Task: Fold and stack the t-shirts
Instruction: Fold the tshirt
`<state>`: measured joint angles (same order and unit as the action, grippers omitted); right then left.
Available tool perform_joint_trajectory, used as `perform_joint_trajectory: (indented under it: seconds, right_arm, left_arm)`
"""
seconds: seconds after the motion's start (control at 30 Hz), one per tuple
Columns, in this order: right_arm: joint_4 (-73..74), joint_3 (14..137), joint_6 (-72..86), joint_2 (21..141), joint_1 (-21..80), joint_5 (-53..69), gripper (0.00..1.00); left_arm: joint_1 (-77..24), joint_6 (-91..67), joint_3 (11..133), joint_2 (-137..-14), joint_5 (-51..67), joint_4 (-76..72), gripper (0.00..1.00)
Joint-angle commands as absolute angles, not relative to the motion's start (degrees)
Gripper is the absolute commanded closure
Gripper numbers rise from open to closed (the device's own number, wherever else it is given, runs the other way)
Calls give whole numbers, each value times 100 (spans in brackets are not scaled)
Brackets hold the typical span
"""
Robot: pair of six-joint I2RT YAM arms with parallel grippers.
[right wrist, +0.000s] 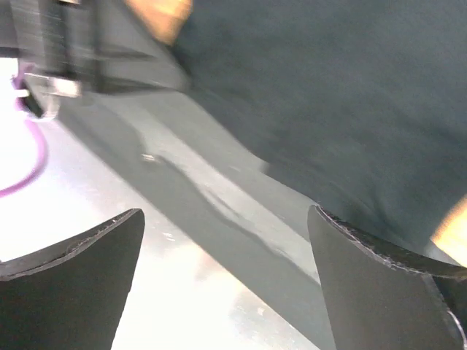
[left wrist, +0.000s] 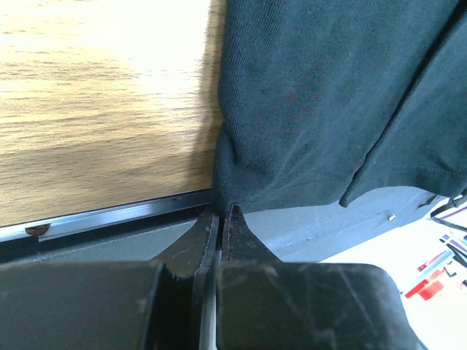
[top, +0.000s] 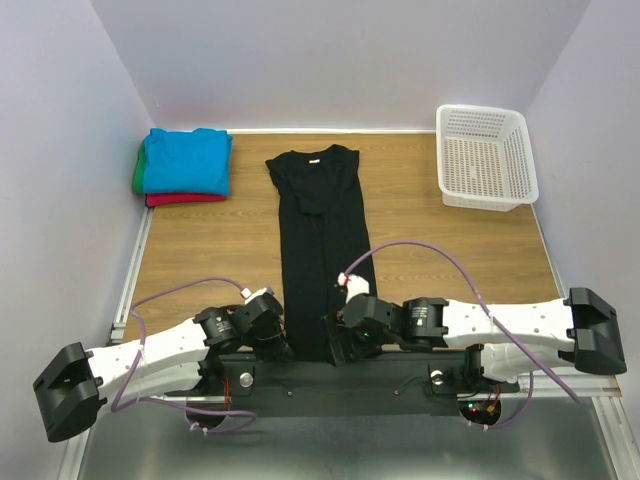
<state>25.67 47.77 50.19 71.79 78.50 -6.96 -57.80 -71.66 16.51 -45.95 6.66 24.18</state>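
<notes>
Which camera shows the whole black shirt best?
The top external view: the black t-shirt lies stretched out, almost whole. The left wrist view shows only a hem corner pinched in the left pincer; the right wrist view, a blurry patch.

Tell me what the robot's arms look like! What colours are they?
Both the left arm and the right arm are white tubes with chunky round black joints and a black block at the outer bend. A thin purple cable loops along each one. The fingers are flat, black and pointed, with scuffed edges.
</notes>
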Motion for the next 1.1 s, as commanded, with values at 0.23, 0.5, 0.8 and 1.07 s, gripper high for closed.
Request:
perform_joint_trajectory:
  seconds: [0.23,0.5,0.8,1.07]
  right_arm:
    - [2514,3727,5687,7127,7497,-1230,0]
    - [1846,3358,5792,7489,7488,-704,0]
    - [2029,3630,5546,6181,7488,-535,2]
    - [3471,3560,6283,6258,7313,-1687,0]
  left_arm:
    - [-5818,-7163,1740,-4605,448,2602,100]
    - [-5818,-7146,1749,-4614,439,2602,100]
    - [-5818,-7110,1784,-4588,457,2584,100]
    - [-5818,-7154,1819,-4535,439,2567,100]
